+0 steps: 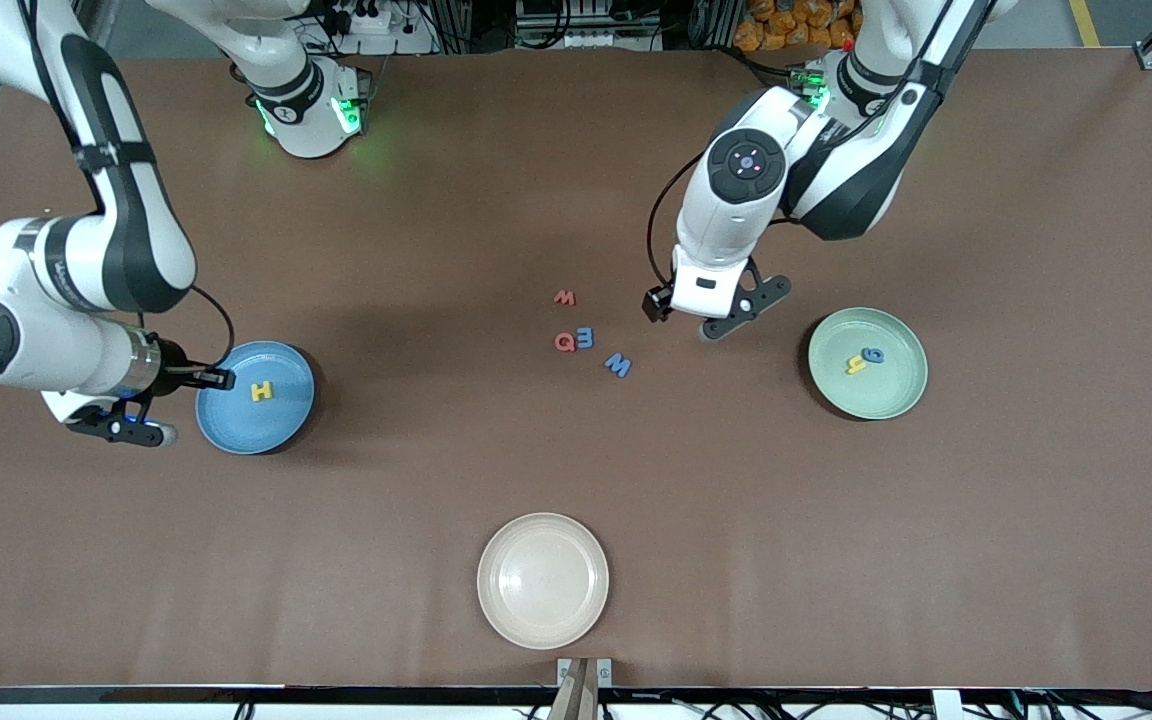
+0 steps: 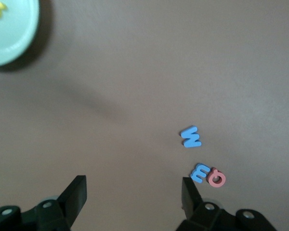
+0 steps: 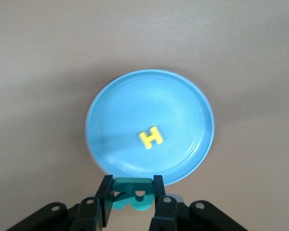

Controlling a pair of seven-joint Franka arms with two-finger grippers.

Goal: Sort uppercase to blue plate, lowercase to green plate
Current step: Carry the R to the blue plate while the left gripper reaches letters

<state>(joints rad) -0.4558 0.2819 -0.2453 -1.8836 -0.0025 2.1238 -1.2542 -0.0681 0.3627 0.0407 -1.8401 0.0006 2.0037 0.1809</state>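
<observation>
Gripping a teal-green R (image 3: 132,199) between its fingers, the right gripper (image 1: 141,425) hangs at the rim of the blue plate (image 1: 236,430), on the side of that plate toward the right arm's end of the table. A yellow H (image 1: 262,391) already lies flat in the blue plate, near its middle. Out from the blue plate toward the left arm's end of the table, a cluster of letters sits on the bare brown table (image 1: 576,200): a red Q (image 1: 564,342) touching a blue m (image 1: 584,338), a larger blue W (image 1: 618,365) just beside them and a little nearer to the front camera, and a small red w (image 1: 564,297) farther from that camera than the Q. The left gripper (image 1: 701,320) hovers over the table just past this cluster, between it and the green plate (image 1: 891,400), with its jaws spread wide and nothing between them. In the green plate, well apart from the blue plate at the left arm's end of the table, lie a yellow h (image 1: 855,364) and a blue g (image 1: 873,355) side by side. A cream-beige plate (image 1: 516,610) sits nearer to the front camera than the blue plate, with nothing lying in it.
</observation>
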